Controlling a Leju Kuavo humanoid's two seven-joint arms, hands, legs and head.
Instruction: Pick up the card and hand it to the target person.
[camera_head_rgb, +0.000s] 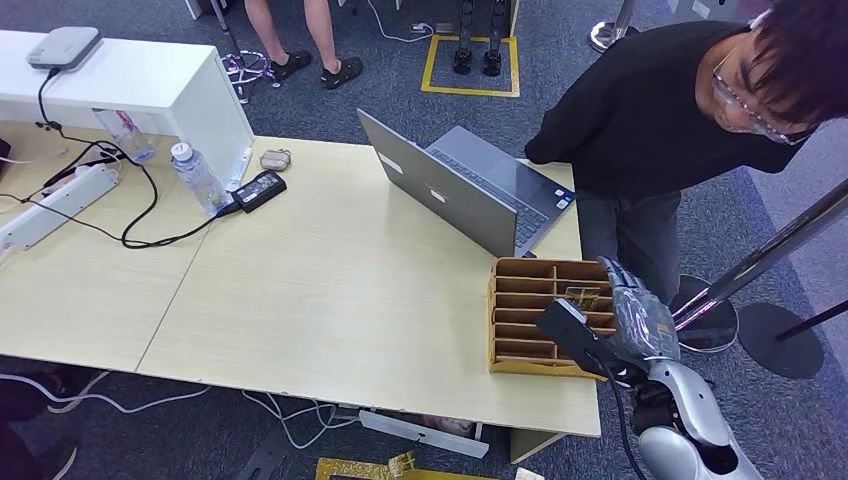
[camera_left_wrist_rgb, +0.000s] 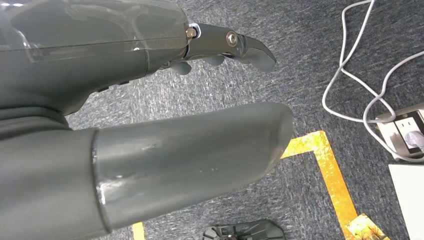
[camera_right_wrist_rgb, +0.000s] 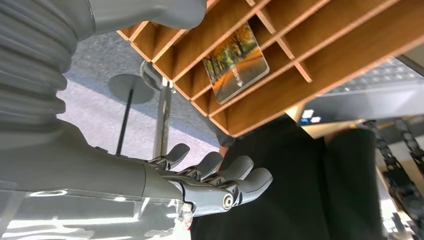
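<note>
The card (camera_right_wrist_rgb: 236, 62), with a picture of autumn trees, stands in one slot of the wooden rack (camera_head_rgb: 520, 312), which sits at the right front corner of the worktop (camera_head_rgb: 330, 300), in front of the laptop (camera_head_rgb: 470, 190). The right hand (camera_head_rgb: 635, 320) hovers over the right side of the rack, near the card but not touching it. In the right wrist view its fingers (camera_right_wrist_rgb: 220, 172) are stretched and apart, and they hold nothing. This view also shows the card's picture, which the head view hardly shows. A person in black (camera_head_rgb: 650, 130) stands just behind the right edge of the worktop. In the left wrist view the left hand (camera_left_wrist_rgb: 150, 100) hangs over the grey carpet, fingers apart, empty.
</note>
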